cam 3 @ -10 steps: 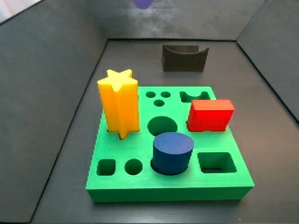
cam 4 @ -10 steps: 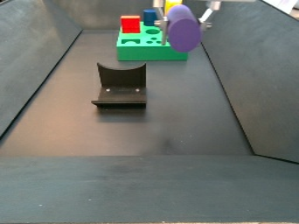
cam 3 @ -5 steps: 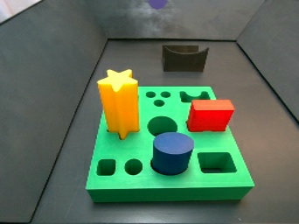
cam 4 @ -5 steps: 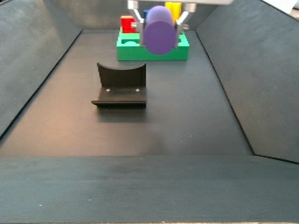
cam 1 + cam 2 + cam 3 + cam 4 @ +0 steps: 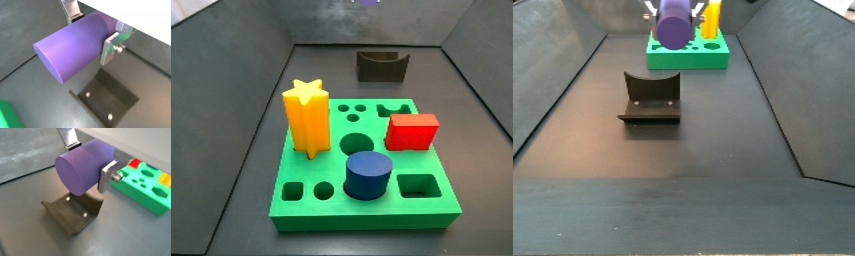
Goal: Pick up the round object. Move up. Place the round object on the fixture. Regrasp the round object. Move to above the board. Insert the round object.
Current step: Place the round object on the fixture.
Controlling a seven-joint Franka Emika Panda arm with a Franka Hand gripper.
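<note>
The pincer (image 5: pixel 93 31) has its flat silver fingers (image 5: pixel 110 48) clamped on the round object (image 5: pixel 75 46), a smooth purple cylinder lying sideways between the plates. It hangs high above the dark fixture (image 5: pixel 72 214) with its curved notch. In a side view, the glossy green board (image 5: pixel 364 166) carries a yellow star, red cube and blue cylinder.

A tall yellow star-shaped block (image 5: pixel 306 118) stands upright at one edge of the slab. A red cube (image 5: pixel 413 131) sits on the opposite side, and a dark blue cylinder (image 5: pixel 368 175) stands apart from both, nearer the camera.
</note>
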